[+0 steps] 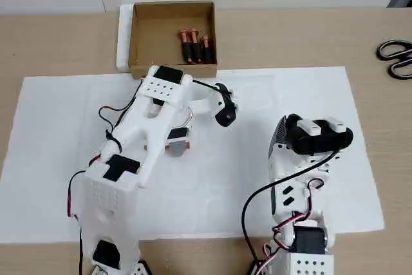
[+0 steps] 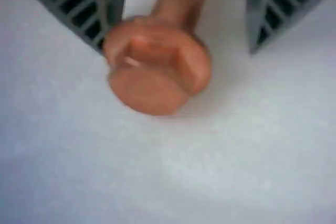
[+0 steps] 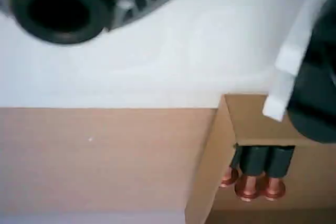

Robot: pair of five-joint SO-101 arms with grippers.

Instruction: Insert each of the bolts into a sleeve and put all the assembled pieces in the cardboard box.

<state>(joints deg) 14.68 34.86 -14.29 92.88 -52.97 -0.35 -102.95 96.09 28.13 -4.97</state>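
The left claw (image 2: 178, 38) stood wide open over the white paper (image 1: 77, 127), with 1 ribbed jaw on each side of 1 orange bolt (image 2: 157, 72). The bolt lay flat on the paper with its head toward the wrist camera. 1 jaw was touching or almost touching the head, and the other jaw was apart from the shaft. In the high view this claw pointed down near the middle of the paper, on the arms' side of the cardboard box (image 1: 158, 30).

The right claw (image 1: 281, 134) was over the right part of the paper, well apart from the box. It held 1 black sleeve (image 3: 58, 9), whose open end faced the wrist camera.

Inside the box lay 3 assembled pieces (image 1: 193, 46), side by side near its right wall, each a black sleeve with an orange bolt head. 1 pair of scissors (image 1: 396, 58) lay on the table (image 1: 51, 37) at the far right.
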